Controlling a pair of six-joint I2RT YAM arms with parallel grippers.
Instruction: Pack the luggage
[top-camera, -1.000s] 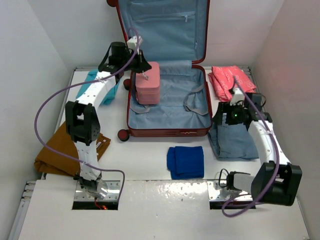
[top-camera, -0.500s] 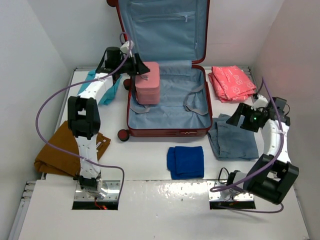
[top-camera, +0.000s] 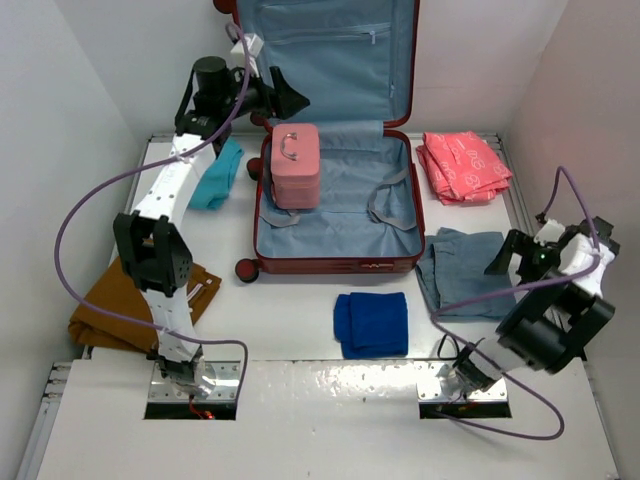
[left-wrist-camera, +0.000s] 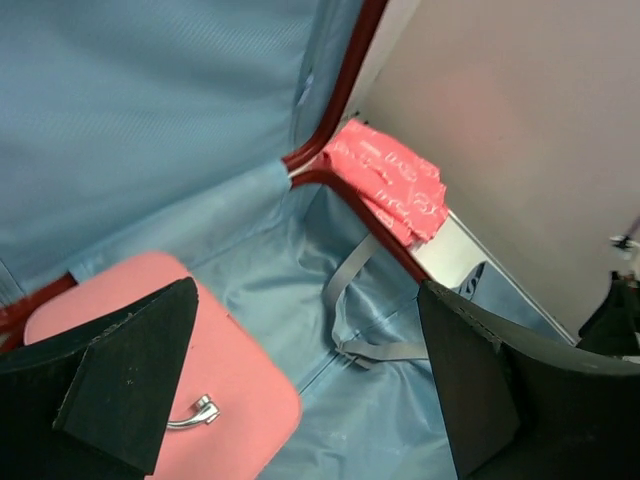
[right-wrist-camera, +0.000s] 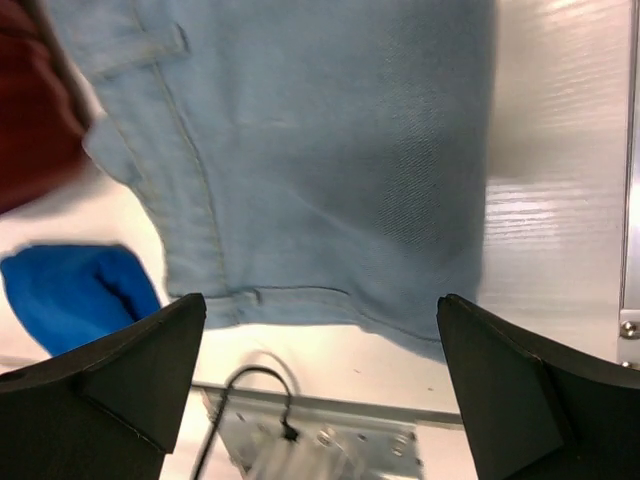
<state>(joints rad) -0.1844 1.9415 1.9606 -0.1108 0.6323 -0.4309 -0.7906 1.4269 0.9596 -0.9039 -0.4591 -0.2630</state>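
My left gripper (top-camera: 284, 97) hangs with its fingers spread wide and holding nothing, above the far-left corner of the luggage (top-camera: 340, 220). The dark red hard shell lies open in the middle of the white table (top-camera: 290, 300), with its lid standing upright against the far wall and smooth blue-grey fabric lining both halves. A boxy pink case (top-camera: 295, 165) with rounded corners sits in the left part of the lower half. My left wrist camera shows its small curved metal handle (left-wrist-camera: 195, 412), which is also plain from above, and a flat grey strap (left-wrist-camera: 345, 310) lying slack on the lining to its right. The rest of that half is bare lining. A folded coral garment (top-camera: 463, 165) with a pale print lies just outside the right rim. My right gripper (top-camera: 513, 258) is also wide open and holding nothing, over the right edge of folded light-blue denim (top-camera: 462, 275) near the table's right side. Its wrist camera shows the hem seams and the weave. A folded deep-blue cloth (top-camera: 372, 323) lies near the front rim, a teal cloth (top-camera: 218, 172) by the left rim, and a rumpled mustard garment (top-camera: 125, 300) at the near left.
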